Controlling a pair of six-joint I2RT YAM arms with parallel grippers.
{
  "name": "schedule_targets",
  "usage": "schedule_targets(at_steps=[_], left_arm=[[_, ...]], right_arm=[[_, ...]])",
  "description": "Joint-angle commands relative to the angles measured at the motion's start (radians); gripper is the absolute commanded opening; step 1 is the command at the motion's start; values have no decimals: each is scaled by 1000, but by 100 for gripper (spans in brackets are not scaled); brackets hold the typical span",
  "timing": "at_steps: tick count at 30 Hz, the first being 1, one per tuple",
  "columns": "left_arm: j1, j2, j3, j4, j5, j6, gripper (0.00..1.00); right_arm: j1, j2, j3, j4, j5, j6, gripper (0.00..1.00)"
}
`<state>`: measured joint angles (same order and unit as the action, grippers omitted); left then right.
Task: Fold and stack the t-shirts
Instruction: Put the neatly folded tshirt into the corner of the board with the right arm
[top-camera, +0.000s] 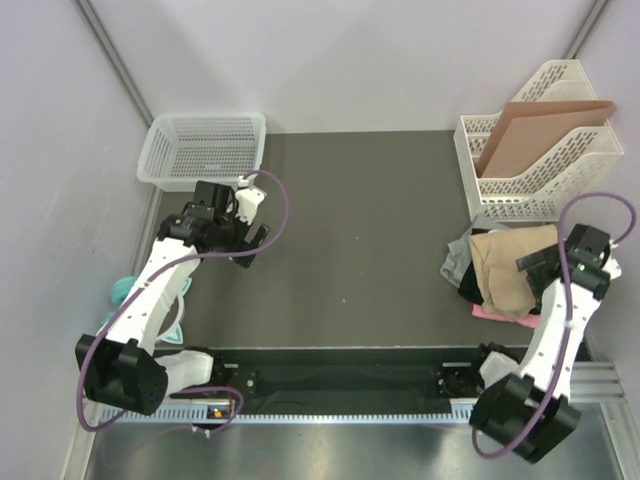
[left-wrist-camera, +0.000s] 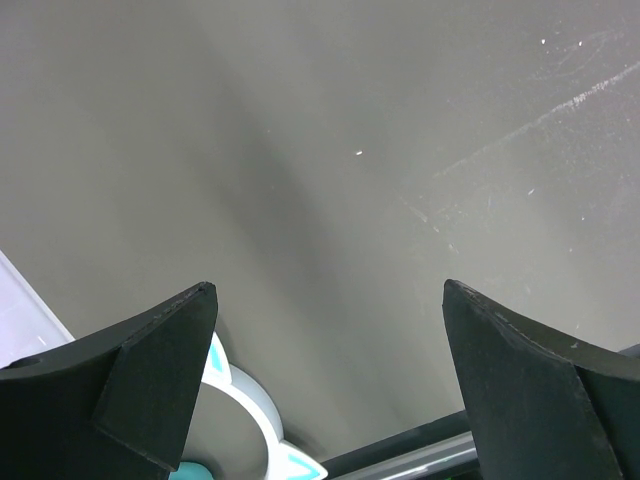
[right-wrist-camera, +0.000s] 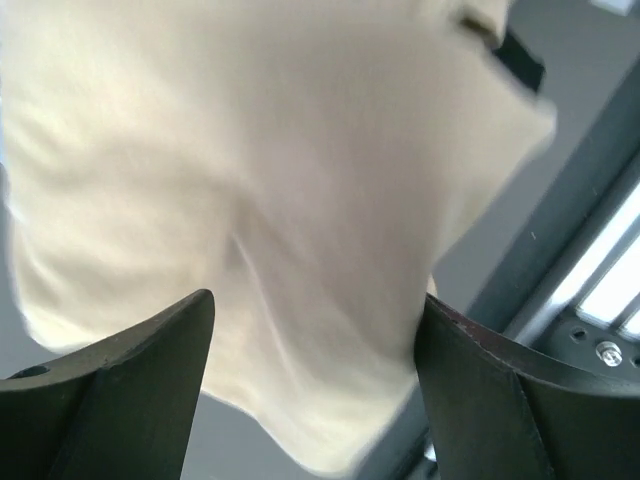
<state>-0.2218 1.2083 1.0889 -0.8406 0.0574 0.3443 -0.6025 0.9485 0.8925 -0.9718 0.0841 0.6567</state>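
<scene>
The t-shirts lie in a crumpled pile at the table's right edge. The tan shirt (top-camera: 505, 262) is on top, with a grey one (top-camera: 457, 262), a black one (top-camera: 470, 291) and a pink one (top-camera: 493, 312) showing under it. My right gripper (top-camera: 531, 263) hovers over the tan shirt. In the right wrist view it (right-wrist-camera: 315, 300) is open, and the tan cloth (right-wrist-camera: 260, 180) fills the space beyond the jaws, blurred. My left gripper (top-camera: 252, 238) is open and empty over bare table at the far left; it also shows in the left wrist view (left-wrist-camera: 330, 290).
A white mesh basket (top-camera: 205, 150) stands at the back left. A white file rack (top-camera: 535, 165) holding a brown cardboard sheet (top-camera: 540, 125) stands at the back right, just behind the pile. A small teal and white item (left-wrist-camera: 240, 400) lies on the table's front left corner.
</scene>
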Motion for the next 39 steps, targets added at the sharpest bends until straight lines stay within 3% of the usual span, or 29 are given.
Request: schedule_targets(at_steps=[1, 4, 11, 14, 21, 28, 33, 39], left_arm=[[7, -23, 8, 5, -5, 19, 99], [6, -23, 3, 8, 1, 18, 99], [7, -35, -7, 5, -27, 25, 99], [7, -38, -7, 2, -28, 21, 99], [7, -36, 0, -6, -42, 12, 99], [7, -27, -6, -11, -48, 4, 99], [7, -15, -1, -11, -47, -7, 99], [7, -4, 5, -11, -85, -7, 99]], right_arm=[[88, -154, -92, -163, 46, -31, 77], [166, -263, -83, -235, 23, 7, 77], [176, -140, 187, -219, -29, 33, 77], [176, -96, 209, -113, -44, 82, 77], [176, 128, 154, 70, 34, 98, 80], [173, 288, -24, 211, 85, 55, 80], [173, 271, 40, 191, 42, 27, 80], [200, 182, 258, 140, -78, 17, 80]])
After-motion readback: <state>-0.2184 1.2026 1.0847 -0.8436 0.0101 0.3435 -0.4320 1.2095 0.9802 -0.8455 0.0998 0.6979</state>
